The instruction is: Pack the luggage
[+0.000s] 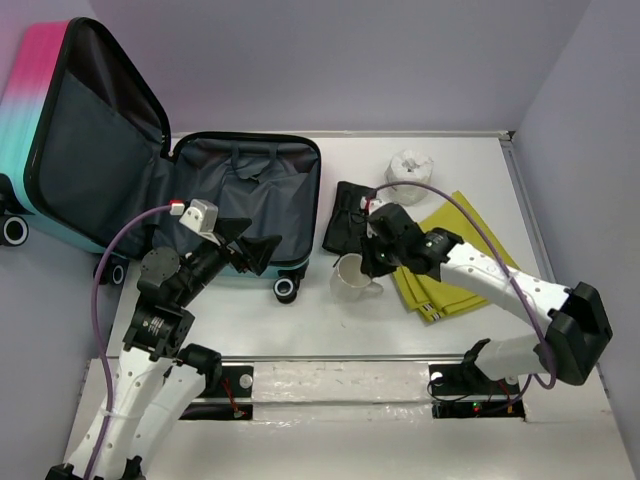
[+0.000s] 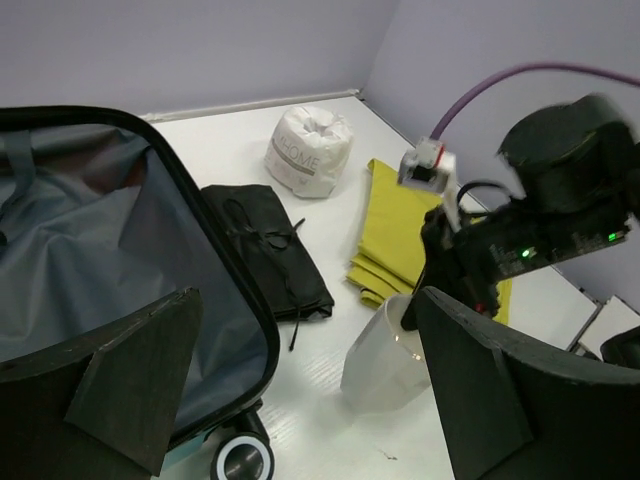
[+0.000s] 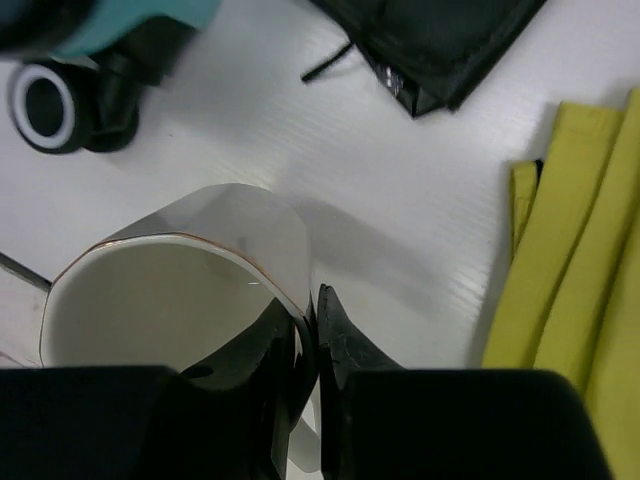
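Observation:
The luggage lies open at the back left, its pink-to-teal lid raised and dark grey lining showing; its lower shell fills the left of the left wrist view. My right gripper is shut on the rim of a white mug, one finger inside and one outside, as the right wrist view shows on the mug. The mug is tilted just above the table, just right of the luggage wheel. My left gripper is open and empty over the luggage's near right corner.
A folded black garment lies right of the luggage. A folded yellow cloth lies further right, under my right arm. A white wrapped roll sits at the back. A purple wall borders the table's right edge.

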Controlling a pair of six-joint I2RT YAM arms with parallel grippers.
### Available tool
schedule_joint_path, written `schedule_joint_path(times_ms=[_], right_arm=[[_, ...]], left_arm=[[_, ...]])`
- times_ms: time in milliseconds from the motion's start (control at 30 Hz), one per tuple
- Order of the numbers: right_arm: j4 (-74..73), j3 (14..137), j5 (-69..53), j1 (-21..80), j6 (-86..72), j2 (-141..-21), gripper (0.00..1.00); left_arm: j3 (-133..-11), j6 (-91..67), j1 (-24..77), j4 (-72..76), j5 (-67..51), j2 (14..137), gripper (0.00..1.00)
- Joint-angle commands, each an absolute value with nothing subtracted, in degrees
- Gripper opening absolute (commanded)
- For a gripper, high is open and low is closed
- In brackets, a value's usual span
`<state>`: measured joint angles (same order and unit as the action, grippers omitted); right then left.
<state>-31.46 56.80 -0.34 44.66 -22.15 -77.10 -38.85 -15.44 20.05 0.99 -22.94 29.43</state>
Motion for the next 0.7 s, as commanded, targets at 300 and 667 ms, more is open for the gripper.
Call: schedule_joint_path(times_ms=[300,667], right_arm=[[-12.8,101.7,4.7,44.6,-8.2,-102.7,0.07],[7.5,130.9,20.2,46.3,1.3,-134.7,0.07]], left_arm=[[-44.6,-17.2,20.7,-7.0,5.5,27.6,0.97],[-45.5,-17.8,22.4,-8.8,12.5,26.4,0.95]])
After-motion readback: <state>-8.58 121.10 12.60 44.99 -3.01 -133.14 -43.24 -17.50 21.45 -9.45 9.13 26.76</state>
